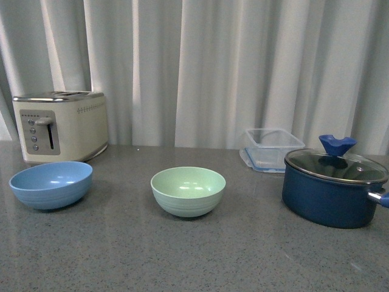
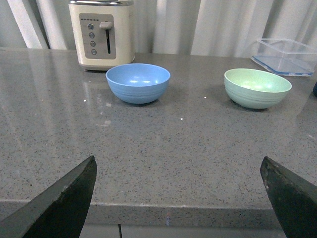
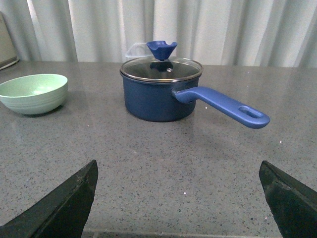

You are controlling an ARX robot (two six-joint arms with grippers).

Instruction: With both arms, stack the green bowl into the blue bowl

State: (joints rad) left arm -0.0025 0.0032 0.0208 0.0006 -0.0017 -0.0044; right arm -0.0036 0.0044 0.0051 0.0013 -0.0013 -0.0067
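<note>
— Grey speckled desk [image 1: 200, 255], pale curtain [image 1: 243, 61] behind. Where to look for the green bowl [image 1: 188, 191]?

— Mid-desk, upright, empty. Well apart from the blue bowl [image 1: 51, 184] at the left, near the toaster [image 1: 61, 126].

— And the two end effectors?

— Left end effector [image 2: 177, 161]: spread wide, gripping nothing, back over the near edge of the desk. Right end effector [image 3: 178, 163]: likewise spread and empty, also at the near edge.

— Which way to the green bowl from each?

— From the left one, farther in and off to the right, beyond the blue bowl. From the right one, farther in and off to the left, with the lidded pot [image 3: 161, 94] straight ahead instead.

— Any long axis to mind?

— None: round, graspable at the rim from any side.

— Nearer arm?

— Hard to call; seemingly about midway between both. Probably a lift leftward toward the blue bowl, with the left arm plainly closer to that one for steadying.
</note>
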